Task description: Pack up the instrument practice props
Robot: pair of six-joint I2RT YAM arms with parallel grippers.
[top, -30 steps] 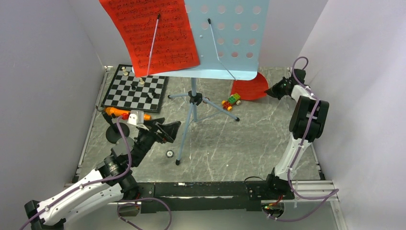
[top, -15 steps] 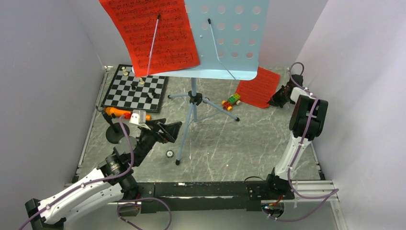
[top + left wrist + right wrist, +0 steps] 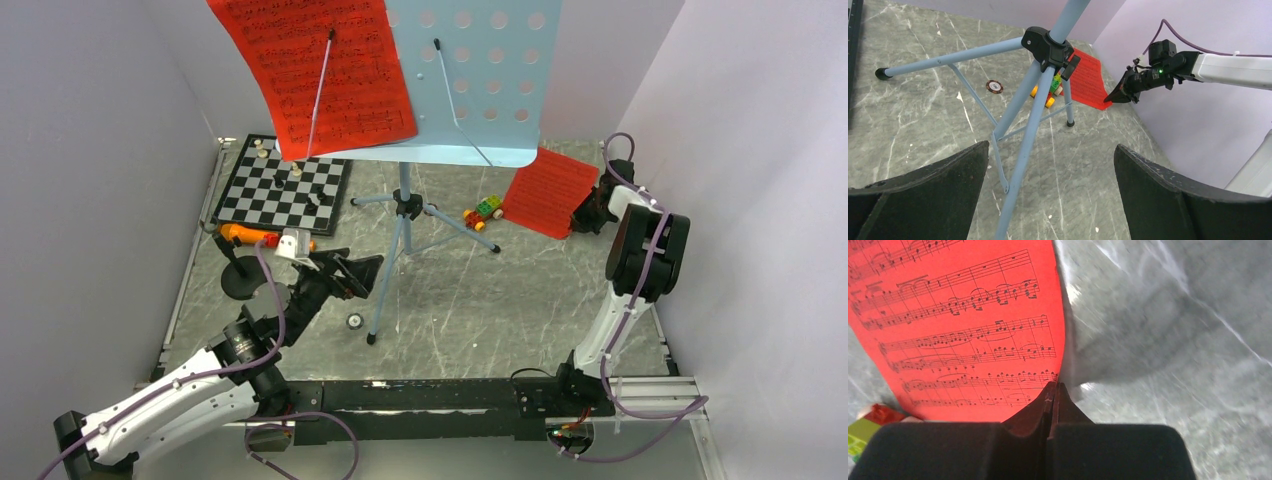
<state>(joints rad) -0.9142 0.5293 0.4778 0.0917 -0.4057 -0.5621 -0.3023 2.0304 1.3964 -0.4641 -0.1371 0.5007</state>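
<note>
At far right, right pincer (image 3: 579, 212) has flattened the red sheet (image 3: 548, 192).

Marble table (image 3: 480, 300), lilac walls (image 3: 90, 150).

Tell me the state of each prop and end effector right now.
music stand, upright, legs spread.
page on stand, held under a wire arm.
loose page, pinched at one corner.
microphone, on its holder, untouched.
left end effector, open, empty.
right end effector, shut on loose page.
</note>
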